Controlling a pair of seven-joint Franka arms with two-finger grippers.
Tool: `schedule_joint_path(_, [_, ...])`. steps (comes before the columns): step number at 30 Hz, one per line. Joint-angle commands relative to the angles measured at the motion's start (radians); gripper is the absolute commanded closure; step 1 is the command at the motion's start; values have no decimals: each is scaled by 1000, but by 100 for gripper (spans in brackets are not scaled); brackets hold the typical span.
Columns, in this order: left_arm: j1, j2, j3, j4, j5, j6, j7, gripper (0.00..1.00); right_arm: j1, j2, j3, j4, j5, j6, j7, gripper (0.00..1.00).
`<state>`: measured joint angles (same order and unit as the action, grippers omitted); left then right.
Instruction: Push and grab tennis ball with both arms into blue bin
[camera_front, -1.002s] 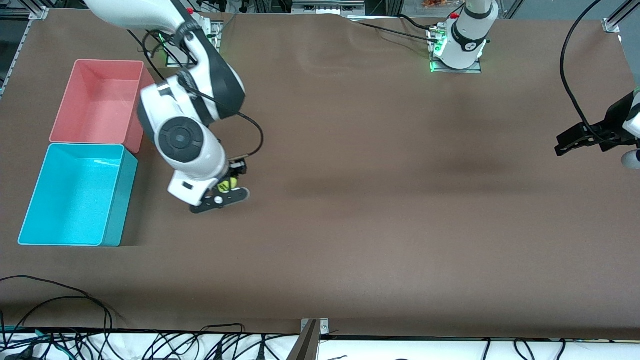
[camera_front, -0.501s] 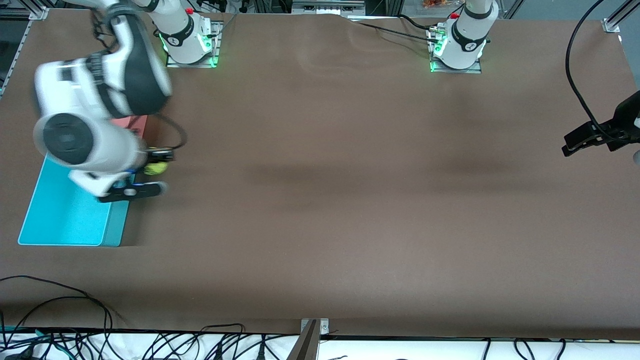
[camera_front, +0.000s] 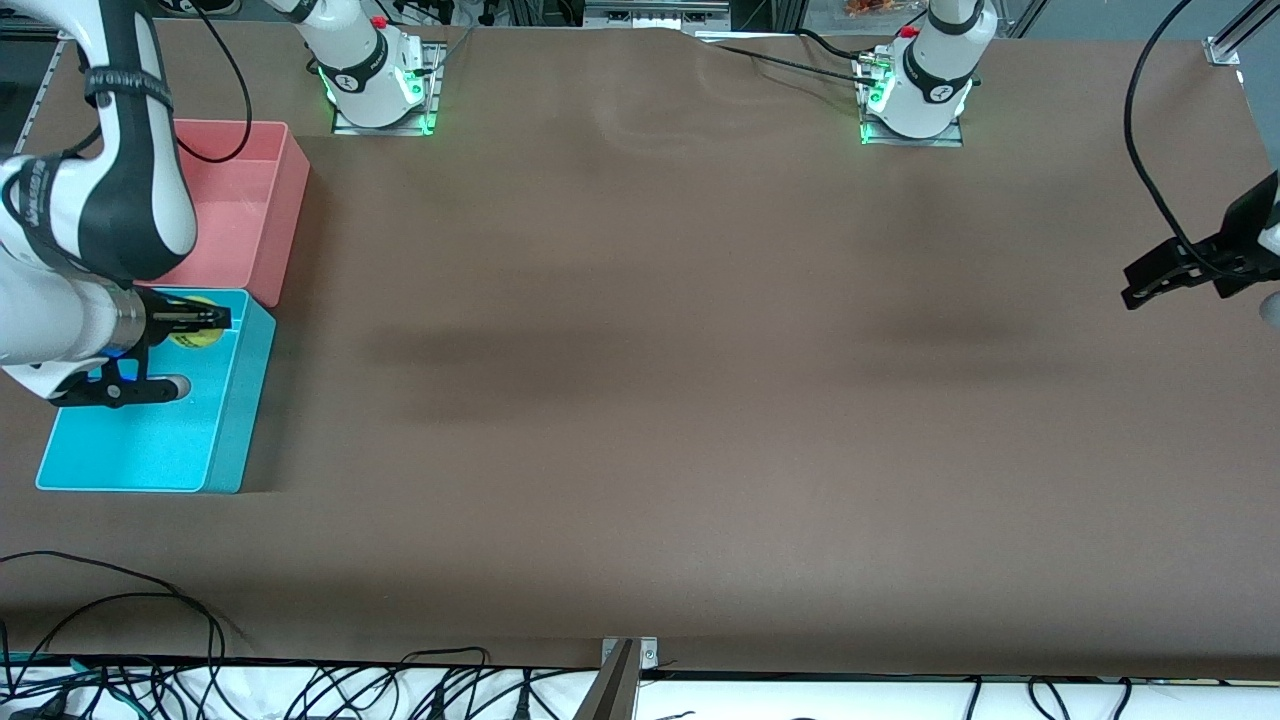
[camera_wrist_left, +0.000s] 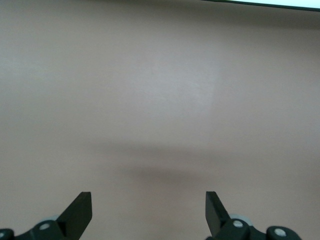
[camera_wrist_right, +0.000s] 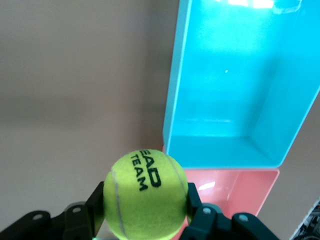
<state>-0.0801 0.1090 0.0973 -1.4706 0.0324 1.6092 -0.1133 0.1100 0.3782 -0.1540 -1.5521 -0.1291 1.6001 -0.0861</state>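
Right gripper (camera_front: 190, 325) is clamped on my tennis ball (camera_front: 195, 334), wrist angled down, hanging over the blue bin (camera_front: 225, 440) at its end beside the pink bin (camera_front: 270, 215). Left gripper (camera_wrist_left: 148, 212) waits over bare table (camera_front: 700, 400), fingers (camera_wrist_left: 80, 210) apart.

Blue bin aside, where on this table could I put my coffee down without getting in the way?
The brown table lies bare between the arms' bases and the front edge. It is crowded at the right arm's end: blue bin, pink bin, right gripper holding the tennis ball. The left gripper waits open.
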Motion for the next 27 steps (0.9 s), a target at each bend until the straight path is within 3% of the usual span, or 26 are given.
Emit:
schedule_joint_path(1, [-1, -23, 9, -20, -46, -9, 21, 0, -13, 17, -61, -74, 17, 122, -118, 71])
schedule_joint_path(6, [40, -20, -47, -19, -45, -8, 20, 0, -64, 48, -62, -104, 22, 198, -175, 71])
schedule_joint_path(16, [45, -20, -47, -19, -39, -6, 20, 0, -159, 57, -61, -239, 57, 342, -302, 71])
schedule_joint_path(27, [45, -20, -45, -17, -32, -6, 20, 0, -242, 151, -61, -241, 166, 365, -429, 71])
